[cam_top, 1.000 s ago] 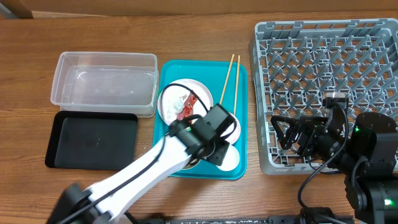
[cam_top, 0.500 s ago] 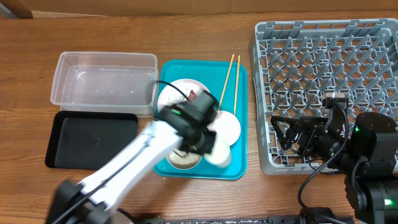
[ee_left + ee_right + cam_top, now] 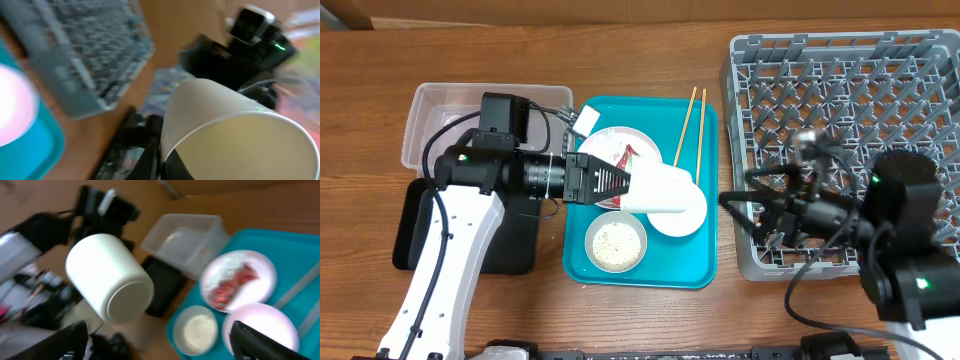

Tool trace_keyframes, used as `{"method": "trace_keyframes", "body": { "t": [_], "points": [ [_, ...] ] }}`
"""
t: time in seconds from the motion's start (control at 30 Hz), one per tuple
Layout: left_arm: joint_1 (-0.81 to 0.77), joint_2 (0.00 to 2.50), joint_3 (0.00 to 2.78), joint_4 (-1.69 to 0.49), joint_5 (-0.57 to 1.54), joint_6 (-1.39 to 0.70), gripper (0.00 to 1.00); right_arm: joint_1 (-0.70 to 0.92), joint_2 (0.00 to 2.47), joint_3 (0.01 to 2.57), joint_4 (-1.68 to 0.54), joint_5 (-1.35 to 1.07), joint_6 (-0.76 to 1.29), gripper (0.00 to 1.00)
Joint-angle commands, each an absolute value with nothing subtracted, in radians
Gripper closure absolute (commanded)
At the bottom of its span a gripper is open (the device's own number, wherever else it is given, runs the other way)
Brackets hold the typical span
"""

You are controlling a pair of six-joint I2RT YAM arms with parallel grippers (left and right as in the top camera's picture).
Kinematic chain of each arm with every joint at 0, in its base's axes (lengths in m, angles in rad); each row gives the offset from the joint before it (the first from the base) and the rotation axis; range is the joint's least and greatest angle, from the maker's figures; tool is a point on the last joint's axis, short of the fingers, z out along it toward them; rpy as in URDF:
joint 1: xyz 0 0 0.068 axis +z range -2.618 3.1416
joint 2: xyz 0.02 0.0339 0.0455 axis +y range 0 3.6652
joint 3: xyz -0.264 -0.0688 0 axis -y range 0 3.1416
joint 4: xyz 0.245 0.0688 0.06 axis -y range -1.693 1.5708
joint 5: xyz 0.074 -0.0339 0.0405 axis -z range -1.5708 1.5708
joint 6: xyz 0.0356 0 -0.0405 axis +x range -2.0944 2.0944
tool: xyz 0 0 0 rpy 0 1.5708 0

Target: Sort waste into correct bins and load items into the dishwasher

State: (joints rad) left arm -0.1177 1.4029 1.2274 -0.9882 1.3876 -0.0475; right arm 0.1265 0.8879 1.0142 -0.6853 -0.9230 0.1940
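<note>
My left gripper (image 3: 620, 186) is shut on the rim of the small white cup (image 3: 660, 190) and holds it on its side above the teal tray, its base toward the right arm. The cup fills the lower right of the left wrist view (image 3: 235, 130) and shows in the right wrist view (image 3: 110, 277). My right gripper (image 3: 752, 205) is open and empty, facing the cup from the dish rack's (image 3: 850, 120) left edge. The white plate (image 3: 605, 150) holds the red wrapper (image 3: 626, 160) and a white scrap. A bowl of rice (image 3: 617, 243), a white bowl (image 3: 682, 215) and the chopsticks (image 3: 690, 125) lie on the tray.
The teal serving tray (image 3: 705, 270) sits mid-table. The clear tub (image 3: 485, 135) stands at the back left, with the black tray (image 3: 460, 230) in front of it, partly under my left arm. The rack fills the right side.
My left arm pulled back left, lifted the cup off the tray and turned it on its side. My right gripper moved left, from over the rack to its left edge.
</note>
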Motion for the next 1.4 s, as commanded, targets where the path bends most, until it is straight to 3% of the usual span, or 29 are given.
{"method": "trace_keyframes", "body": {
  "t": [0.0, 0.3, 0.37, 0.5, 0.57, 0.6, 0.63, 0.67, 0.7, 0.73, 0.8, 0.87, 0.9, 1.03, 1.17, 1.37],
  "points": [
    [-0.133, 1.402, 1.229, -0.992, 1.581, 0.023, 0.96, 0.200, 0.939, 1.042, -0.616, -1.079, 0.186, 0.05],
    [-0.145, 1.402, 1.230, -0.991, 1.539, 0.023, 0.96, 0.365, 1.018, 1.042, -0.384, -1.145, 0.214, 0.13],
    [-0.146, 1.402, 1.229, -0.991, 1.534, 0.024, 0.96, 0.390, 1.024, 1.042, -0.360, -1.139, 0.215, 0.25],
    [-0.145, 1.402, 1.229, -0.991, 1.534, 0.024, 0.96, 0.410, 1.028, 1.042, -0.353, -1.069, 0.241, 0.36],
    [-0.146, 1.402, 1.229, -0.991, 1.534, 0.023, 0.96, 0.410, 1.028, 1.042, -0.352, -1.065, 0.241, 0.36],
    [-0.147, 1.402, 1.230, -0.991, 1.534, 0.023, 0.96, 0.410, 1.028, 1.042, -0.353, -1.056, 0.241, 0.31],
    [-0.148, 1.402, 1.229, -0.991, 1.534, 0.023, 0.96, 0.410, 1.028, 1.042, -0.353, -1.047, 0.241, 0.34],
    [-0.150, 1.402, 1.230, -0.991, 1.534, 0.024, 0.96, 0.410, 1.028, 1.042, -0.352, -1.047, 0.240, 0.47],
    [-0.153, 1.402, 1.229, -0.991, 1.534, 0.024, 0.96, 0.410, 1.028, 1.042, -0.352, -1.047, 0.240, 0.54],
    [-0.157, 1.402, 1.230, -0.991, 1.531, 0.023, 0.95, 0.410, 1.028, 1.042, -0.353, -1.047, 0.240, 0.55],
    [-0.160, 1.402, 1.229, -0.991, 1.513, 0.023, 0.76, 0.410, 1.027, 1.042, -0.353, -1.047, 0.240, 0.55],
    [-0.159, 1.402, 1.230, -0.991, 1.495, 0.023, 0.50, 0.406, 1.021, 1.042, -0.361, -1.028, 0.240, 0.55],
    [-0.157, 1.402, 1.230, -0.991, 1.480, 0.023, 0.43, 0.398, 1.013, 1.042, -0.378, -0.994, 0.240, 0.55],
    [-0.155, 1.402, 1.229, -0.999, 1.326, -0.009, 0.30, 0.342, 0.952, 1.042, -0.503, -0.830, 0.240, 0.55],
    [-0.155, 1.402, 1.229, -1.044, 1.045, -0.069, 0.21, 0.232, 0.849, 1.043, -0.715, -0.588, 0.241, 0.55],
    [-0.158, 1.402, 1.230, -1.081, 0.860, -0.110, 0.24, 0.120, 0.774, 1.043, -1.094, -0.089, 0.371, 0.55]
  ]
}}
